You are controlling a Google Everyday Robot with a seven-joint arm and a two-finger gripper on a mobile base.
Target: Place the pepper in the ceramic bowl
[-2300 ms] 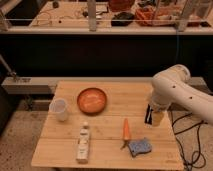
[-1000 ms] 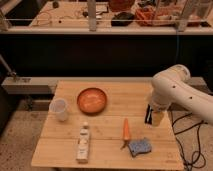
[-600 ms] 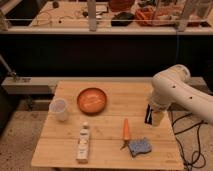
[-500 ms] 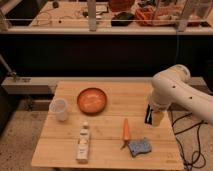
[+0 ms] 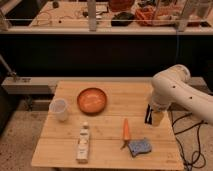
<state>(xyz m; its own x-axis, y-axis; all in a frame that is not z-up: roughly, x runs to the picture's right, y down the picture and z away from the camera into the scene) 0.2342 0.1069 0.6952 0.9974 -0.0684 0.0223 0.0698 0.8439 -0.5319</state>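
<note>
The slim orange-red pepper (image 5: pixel 126 131) lies on the wooden table (image 5: pixel 116 89), right of centre, its tip pointing away from me. The orange-brown ceramic bowl (image 5: pixel 92 100) sits to its upper left, with nothing in it. My gripper (image 5: pixel 153 118) hangs from the white arm (image 5: pixel 172 90) over the table's right side, a short way right of the pepper and slightly behind it. It points down, stands open and holds nothing.
A translucent white cup (image 5: pixel 59 109) stands left of the bowl. A white bottle (image 5: pixel 83 145) lies near the front edge. A blue-grey sponge (image 5: pixel 140 146) rests just in front of the pepper. Cables hang off the right side; a cluttered shelf runs behind.
</note>
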